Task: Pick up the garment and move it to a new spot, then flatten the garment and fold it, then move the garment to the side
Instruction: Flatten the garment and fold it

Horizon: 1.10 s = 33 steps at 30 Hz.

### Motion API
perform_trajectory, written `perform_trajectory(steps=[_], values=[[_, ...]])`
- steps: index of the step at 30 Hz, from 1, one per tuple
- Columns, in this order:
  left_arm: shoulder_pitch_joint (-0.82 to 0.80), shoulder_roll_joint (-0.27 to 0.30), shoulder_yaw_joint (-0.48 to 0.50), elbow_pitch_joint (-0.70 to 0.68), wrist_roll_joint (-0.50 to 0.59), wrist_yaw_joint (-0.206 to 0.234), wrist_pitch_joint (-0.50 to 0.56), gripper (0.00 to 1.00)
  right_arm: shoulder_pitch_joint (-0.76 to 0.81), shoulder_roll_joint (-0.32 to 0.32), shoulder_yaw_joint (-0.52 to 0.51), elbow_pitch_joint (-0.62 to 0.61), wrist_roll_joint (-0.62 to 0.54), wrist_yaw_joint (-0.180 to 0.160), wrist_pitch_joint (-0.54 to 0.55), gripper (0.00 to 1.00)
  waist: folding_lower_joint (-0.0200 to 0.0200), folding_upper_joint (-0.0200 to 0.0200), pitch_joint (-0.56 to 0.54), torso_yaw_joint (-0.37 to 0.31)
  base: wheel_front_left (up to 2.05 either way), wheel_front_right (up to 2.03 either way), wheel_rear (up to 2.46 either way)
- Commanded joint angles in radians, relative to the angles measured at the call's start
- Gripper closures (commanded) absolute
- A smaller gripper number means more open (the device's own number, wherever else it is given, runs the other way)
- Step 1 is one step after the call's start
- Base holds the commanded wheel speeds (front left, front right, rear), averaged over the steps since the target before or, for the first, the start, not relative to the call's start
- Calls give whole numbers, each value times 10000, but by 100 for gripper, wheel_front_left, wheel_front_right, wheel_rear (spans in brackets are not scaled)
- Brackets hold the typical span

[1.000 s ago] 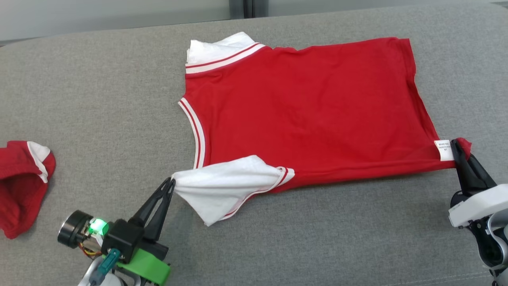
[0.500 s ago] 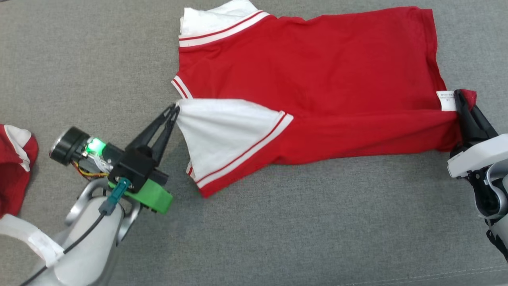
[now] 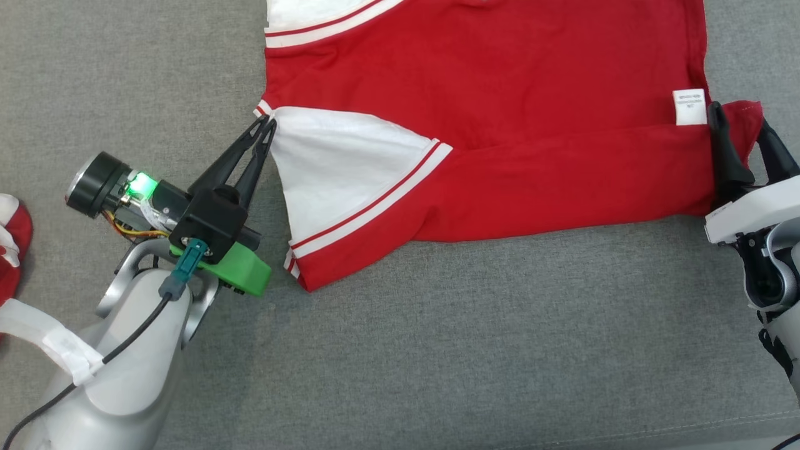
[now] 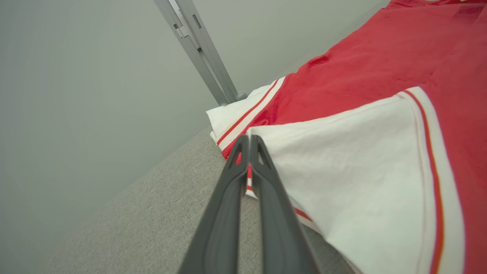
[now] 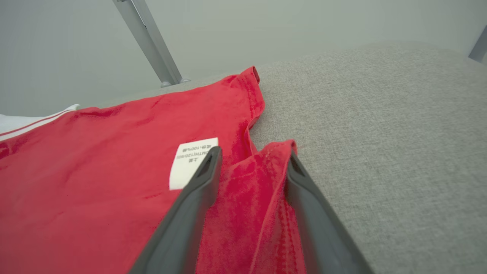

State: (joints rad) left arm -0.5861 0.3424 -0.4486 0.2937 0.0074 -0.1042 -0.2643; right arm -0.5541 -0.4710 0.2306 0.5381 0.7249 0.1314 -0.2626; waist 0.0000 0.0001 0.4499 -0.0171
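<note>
On the grey surface [image 3: 437, 350], in the head view, the garment [image 3: 487, 94] lies with its long axis from left to right: the white sleeve [image 3: 337, 162] at the left end, the hem with a small label [image 3: 689, 106] at the right end. Its near edge is turned over onto the body, so I judge that the fold is in progress. The left gripper [image 3: 267, 123] is at the left end, fingers pressed together on the far corner of the sleeve. The right gripper [image 3: 742, 122] is at the right end, fingers apart, one on each side of the hem corner [image 3: 747, 115]. Each arm is close to its own end, and the garment lies between the two grippers. Bare surface extends on the near side, so there is room to draw back. A second red cloth [image 3: 9, 250] is at the left edge, well apart.

In the left wrist view, the two fingers are closed together at the sleeve corner, and a little striped trim shows in the slit between them. A metal post [image 4: 201, 49] stands beyond the far edge.

In the right wrist view, the hem corner lies loosely between the open fingers, beside the label; it is not pinched. To the right of it there is only grey surface, so this arm can probably withdraw without dragging the cloth.
</note>
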Motion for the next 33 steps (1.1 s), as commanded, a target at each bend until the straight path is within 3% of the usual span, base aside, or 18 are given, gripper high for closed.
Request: perform_trajectory(steps=[1, 2, 9, 15, 23, 33], values=[[234, 15, 82, 71, -95, 127, 2, 18, 240, 20, -127, -188, -64, -13, -24, 0, 0, -1, -123, -1, 0, 0, 0], [392, -15, 153, 92, -223, 199, 2, 0, 424, 22, -258, -390, -79, -13, -24, 0, 0, -1, -204, -6, 0, 0, 0], [2298, -393, 871, -359, -1408, 491, 2, 0, 2357, -58, -989, -1809, -337, -12, -24, 0, 0, -1, -814, -79, 0, 0, 0], [3951, -1028, 786, -216, -3000, -24, 10, 0, 3713, 117, -1530, -2275, -208, -12, -23, 0, 0, -1, -1116, -162, 0, 0, 0], [3635, -1175, 110, 716, -3445, -188, 517, 0, 3965, 427, -1621, -2348, -295, -12, -24, 0, 0, -1, -1166, -210, 0, 0, 0], [3078, -1151, -546, 1197, -3514, -262, 346, 0, 3584, 477, -1235, -2135, -280, -12, -23, 0, 0, -1, -1125, -151, 0, 0, 0]])
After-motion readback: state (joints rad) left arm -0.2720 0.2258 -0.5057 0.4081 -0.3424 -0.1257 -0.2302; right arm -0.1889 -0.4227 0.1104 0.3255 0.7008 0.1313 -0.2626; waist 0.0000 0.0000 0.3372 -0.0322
